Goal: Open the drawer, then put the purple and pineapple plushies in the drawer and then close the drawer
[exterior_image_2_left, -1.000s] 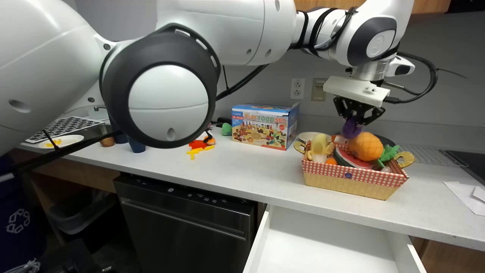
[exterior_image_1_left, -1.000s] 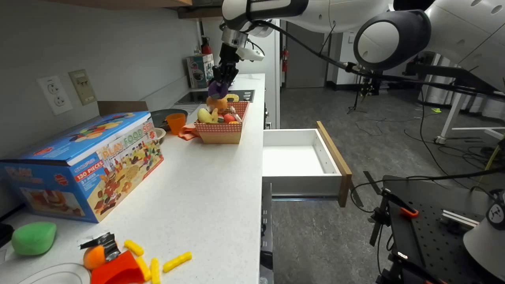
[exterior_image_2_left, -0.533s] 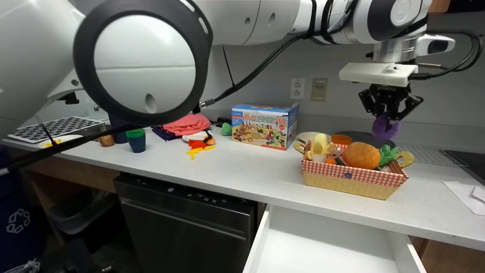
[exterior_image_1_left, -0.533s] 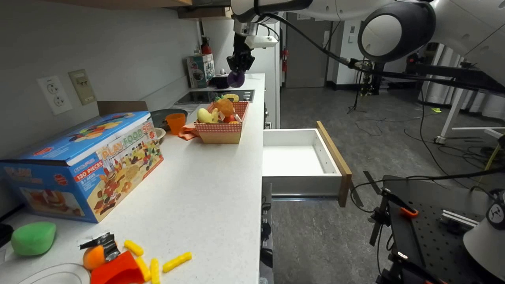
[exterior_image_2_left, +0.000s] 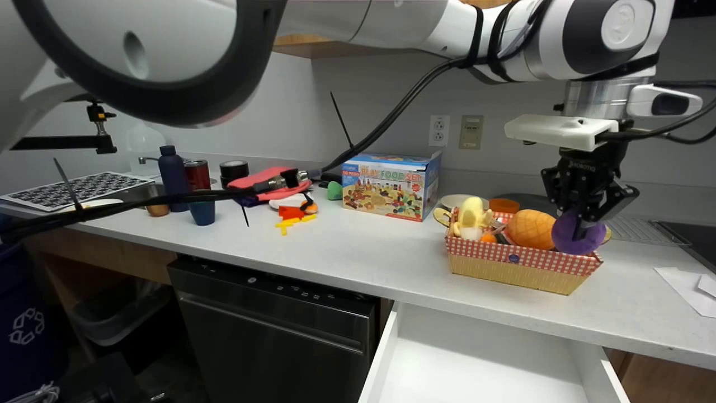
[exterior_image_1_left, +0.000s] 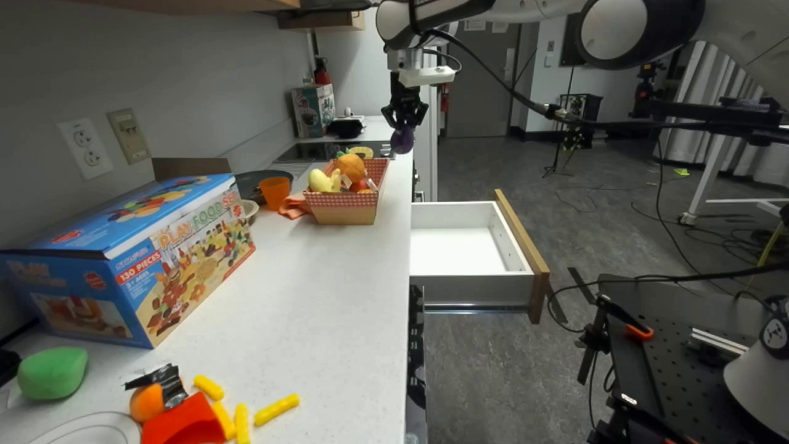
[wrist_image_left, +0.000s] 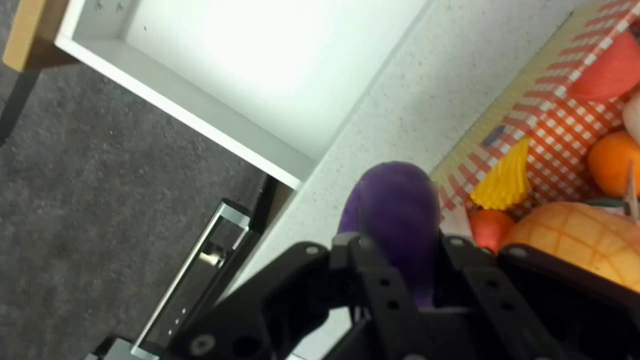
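My gripper (wrist_image_left: 397,244) is shut on the purple plushie (wrist_image_left: 397,200), which sticks out past the fingertips. In the exterior views the plushie (exterior_image_1_left: 402,142) (exterior_image_2_left: 576,238) hangs below the gripper, above the counter near its front edge. The pineapple plushie (exterior_image_2_left: 530,229), orange with a crosshatch pattern, lies in the checked basket (exterior_image_2_left: 503,267); it also shows in the wrist view (wrist_image_left: 575,240). Its green leaves are hidden behind the purple plushie in an exterior view. The drawer (exterior_image_1_left: 456,240) is pulled open below the counter; its white inside (wrist_image_left: 240,115) is bare.
The basket also holds a banana (exterior_image_2_left: 472,215) and other toy food. A play food box (exterior_image_1_left: 185,253) stands against the wall. An orange cup (exterior_image_1_left: 275,191) stands beside the basket. The counter edge (wrist_image_left: 310,195) lies between the gripper and the drawer.
The gripper has carried the purple plushie from above the basket toward the counter's front edge, first rising, then dropping a little. The pineapple plushie settled lower in the basket. The drawer has not moved.
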